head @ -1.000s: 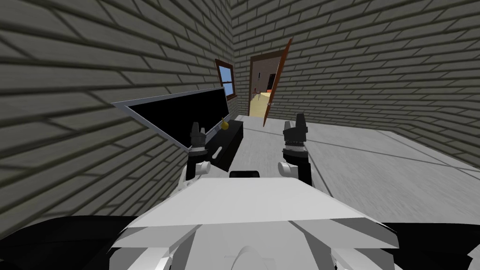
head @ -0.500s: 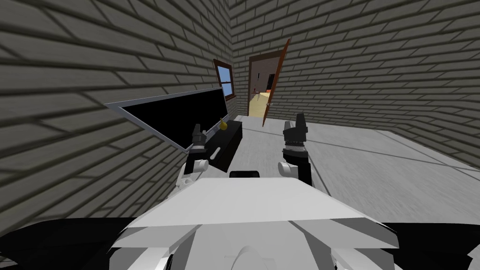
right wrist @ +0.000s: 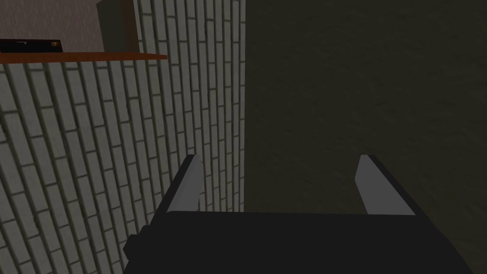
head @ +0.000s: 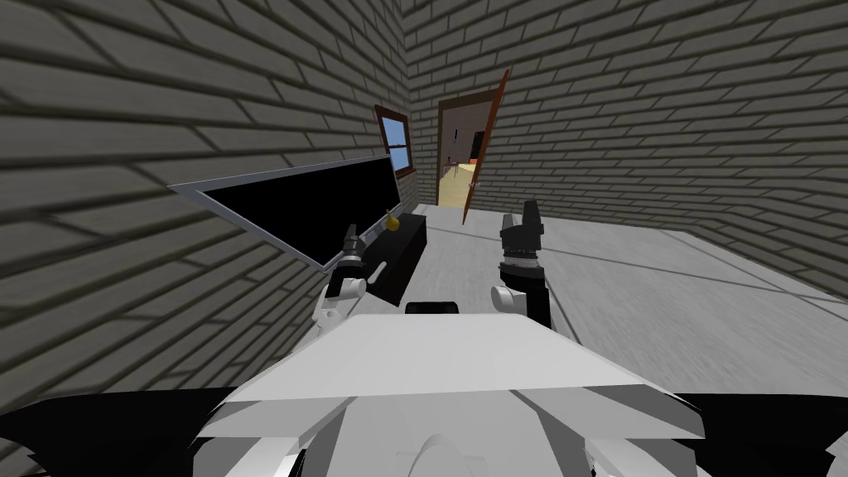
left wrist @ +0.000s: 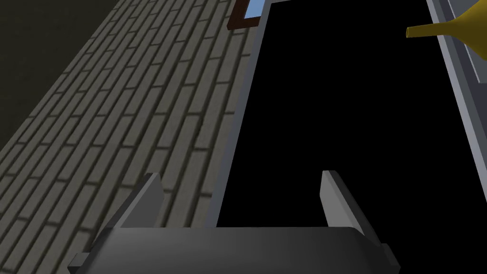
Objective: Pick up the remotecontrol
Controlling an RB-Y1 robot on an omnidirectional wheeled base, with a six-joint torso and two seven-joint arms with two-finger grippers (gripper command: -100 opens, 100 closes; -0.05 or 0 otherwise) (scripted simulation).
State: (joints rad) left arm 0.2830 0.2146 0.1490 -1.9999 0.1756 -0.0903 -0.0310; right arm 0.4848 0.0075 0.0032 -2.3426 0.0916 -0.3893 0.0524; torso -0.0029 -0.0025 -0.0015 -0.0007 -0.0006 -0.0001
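A small white bar-shaped thing, likely the remote control (head: 378,272), lies on the near end of a low black stand (head: 407,248) against the left wall. My left gripper (head: 351,237) hovers just left of it, in front of the television's lower edge. The left wrist view has the left gripper (left wrist: 241,174) open and empty, pointing at the black television screen (left wrist: 342,119). My right gripper (head: 519,217) is raised over the floor to the right, and the right gripper (right wrist: 278,157) is open and empty.
A large flat television (head: 315,203) leans out over the stand. A yellow vase (head: 395,221) stands at the stand's far end, and the vase (left wrist: 452,24) is beyond the left fingers. A window (head: 397,142) and an open door (head: 484,153) lie ahead. Grey floor (head: 662,281) spreads to the right.
The whole view has shifted as I move closer to the television. My left gripper has reached further forward toward the stand. The right arm holds its pose.
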